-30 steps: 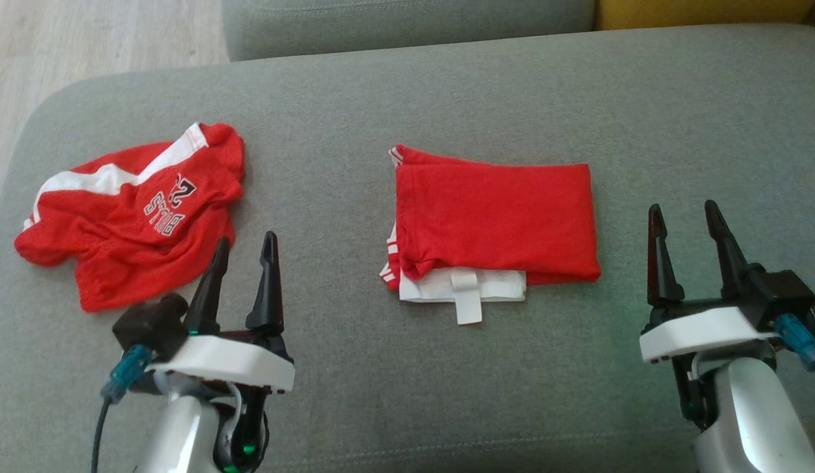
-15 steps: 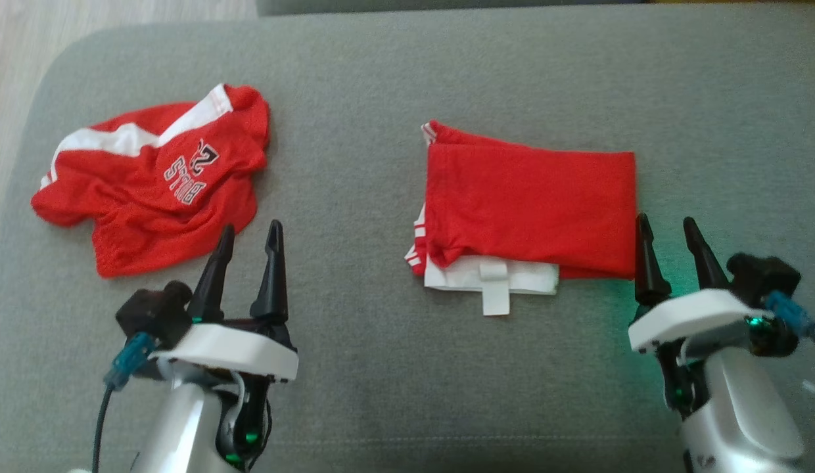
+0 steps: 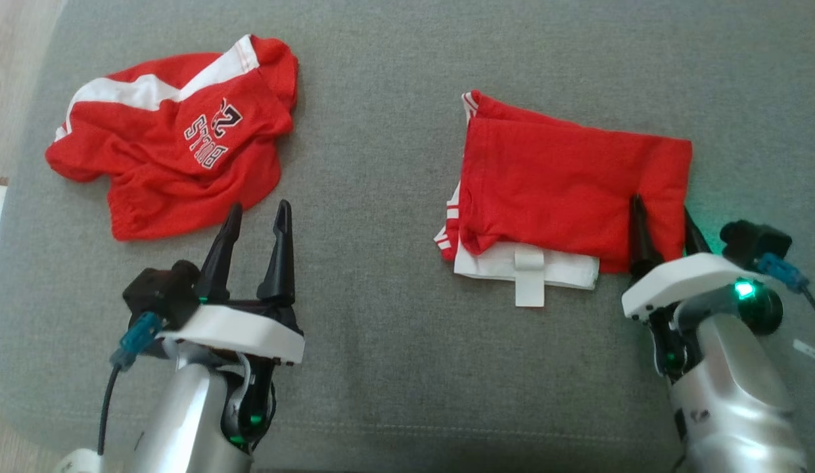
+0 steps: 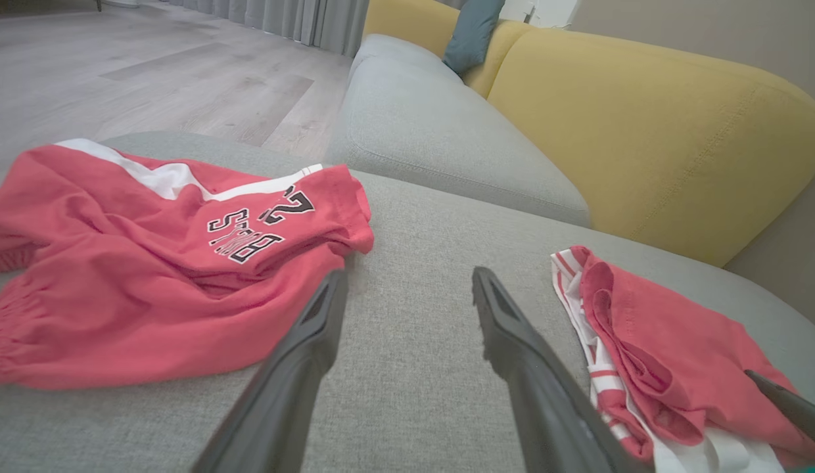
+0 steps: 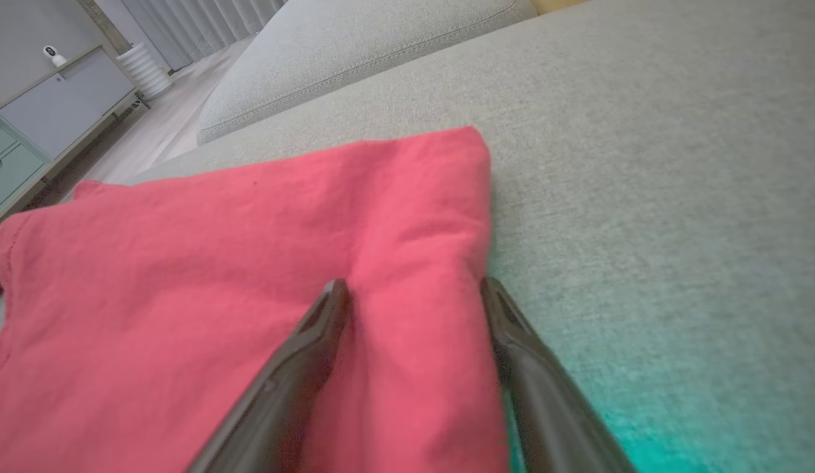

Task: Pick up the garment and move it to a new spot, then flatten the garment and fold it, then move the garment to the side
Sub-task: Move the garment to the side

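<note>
Folded red garment (image 3: 565, 190) lies lengthwise left-to-right; my right tool (image 3: 662, 207), jaws spread apart, straddles its right end, nearer than my left tool (image 3: 259, 205), also spread.

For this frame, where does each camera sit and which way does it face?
Head view: on the head, facing down at the cushion, jersey left, folded garment right; left pincer and right pincer, both open, rise from below.
Left wrist view: on the left wrist, facing low along the left pincer toward the yellow backrest.
Right wrist view: on the right wrist, facing along the right pincer, the folded garment's end between its fingers.
Shared: both wrist views show the folded garment.
</note>
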Tool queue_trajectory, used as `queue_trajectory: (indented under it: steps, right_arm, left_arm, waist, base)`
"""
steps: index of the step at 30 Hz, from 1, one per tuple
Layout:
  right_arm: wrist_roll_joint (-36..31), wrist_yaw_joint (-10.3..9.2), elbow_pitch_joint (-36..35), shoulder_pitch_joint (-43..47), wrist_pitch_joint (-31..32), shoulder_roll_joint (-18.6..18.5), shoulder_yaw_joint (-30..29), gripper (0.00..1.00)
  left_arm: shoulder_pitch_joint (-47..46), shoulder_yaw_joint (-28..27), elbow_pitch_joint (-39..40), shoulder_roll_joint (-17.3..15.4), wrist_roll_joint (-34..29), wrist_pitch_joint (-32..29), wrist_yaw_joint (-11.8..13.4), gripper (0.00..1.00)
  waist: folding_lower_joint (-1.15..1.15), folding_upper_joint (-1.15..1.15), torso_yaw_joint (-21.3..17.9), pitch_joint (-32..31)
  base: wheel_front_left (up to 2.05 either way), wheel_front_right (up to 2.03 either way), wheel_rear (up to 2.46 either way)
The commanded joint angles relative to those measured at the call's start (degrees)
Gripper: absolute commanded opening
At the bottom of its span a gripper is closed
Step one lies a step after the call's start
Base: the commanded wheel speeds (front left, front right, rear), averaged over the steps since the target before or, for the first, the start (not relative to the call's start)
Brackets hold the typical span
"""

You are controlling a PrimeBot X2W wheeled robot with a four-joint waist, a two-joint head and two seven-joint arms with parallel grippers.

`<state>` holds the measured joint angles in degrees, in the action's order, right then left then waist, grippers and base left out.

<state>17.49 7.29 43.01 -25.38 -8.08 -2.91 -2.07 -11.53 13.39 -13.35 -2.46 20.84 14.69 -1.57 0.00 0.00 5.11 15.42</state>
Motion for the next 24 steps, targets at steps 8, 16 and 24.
queue_trajectory:
  steps: [8, 16, 24]
  right_arm:
    - [-7.58, 0.2, 0.02, -4.9, -3.69, -0.06, 3.26, 0.0]
    - [-17.89, 0.2, -6.22, -7.08, -4.61, -7.09, 6.94, 0.0]
    - [-19.42, 0.2, -13.09, -9.38, -0.29, -21.26, 9.95, 0.0]
  left_arm:
    - [-3.03, -2.66, 1.43, -0.42, -0.84, 0.3, -0.3, 1.0]
    - [-4.1, -2.89, 1.58, -0.42, -1.38, 0.3, -0.8, 1.0]
    - [-6.06, -2.74, 2.16, -0.42, -1.6, 0.3, -1.32, 1.0]
  waist:
    - [0.0, 0.0, -2.71, 1.42]
    - [0.0, 0.0, -7.72, 2.41]
    - [0.0, 0.0, -11.4, 5.05]
  base:
    - [0.0, 0.0, 0.0]
    - [0.0, 0.0, 0.0]
    - [0.0, 0.0, 0.0]
